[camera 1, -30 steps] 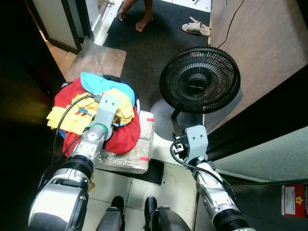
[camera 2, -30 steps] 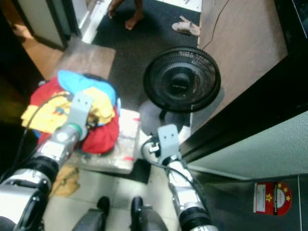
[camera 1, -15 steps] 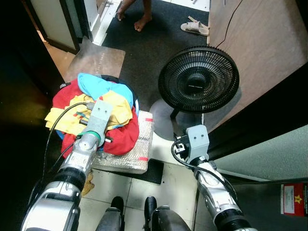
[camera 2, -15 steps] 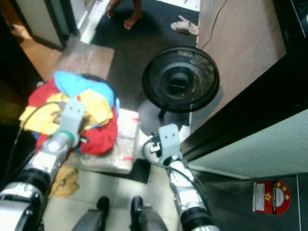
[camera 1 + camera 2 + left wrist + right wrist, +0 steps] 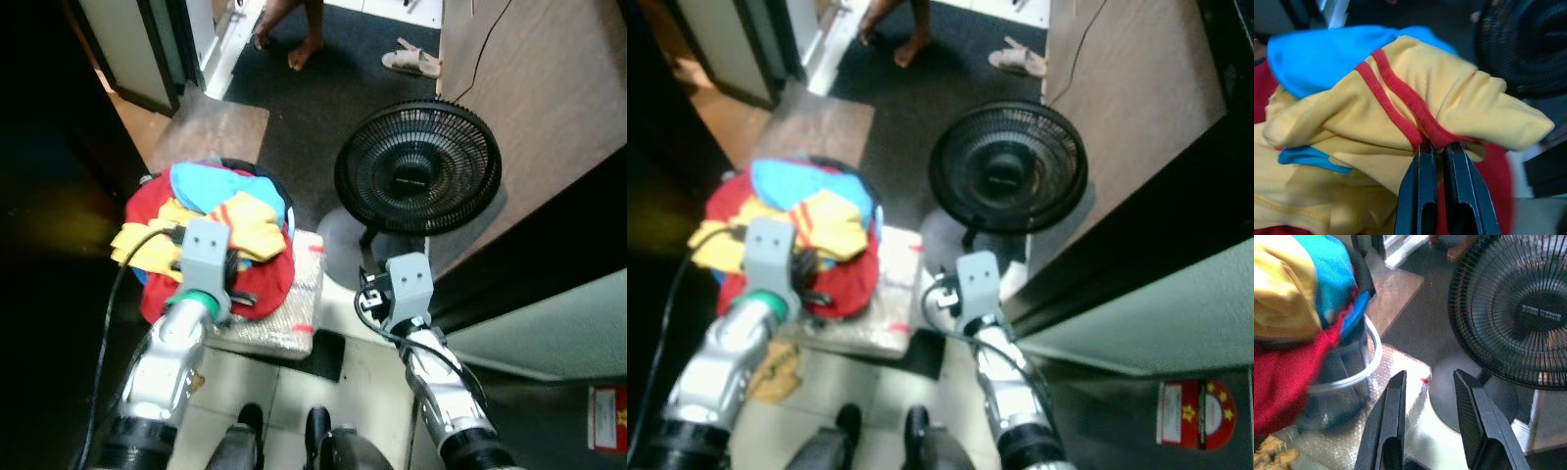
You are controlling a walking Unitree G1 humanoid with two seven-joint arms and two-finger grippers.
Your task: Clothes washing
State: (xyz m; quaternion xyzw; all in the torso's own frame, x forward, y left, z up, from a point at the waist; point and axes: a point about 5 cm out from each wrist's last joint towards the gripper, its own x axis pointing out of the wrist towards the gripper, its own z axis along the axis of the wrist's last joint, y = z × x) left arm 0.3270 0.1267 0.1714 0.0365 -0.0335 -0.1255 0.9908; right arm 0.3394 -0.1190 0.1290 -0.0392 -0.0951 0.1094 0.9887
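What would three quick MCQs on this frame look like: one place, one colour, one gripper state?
1. Where does the black fan stand relative to the laundry pile?
A. on the robot's right of it
B. on the robot's left of it
C. on top of it

2. What colour are the stripes on the yellow garment?
A. green
B. red
C. white

3. What is the left gripper doing?
A. hanging open
B. gripping the fan
C. pinching the yellow garment

Answers: 1 A, the head views show it; 2 B, red bands in the left wrist view; 3 C, fingers shut on a fold.

Silver arms point(image 5: 167, 362) — black cables
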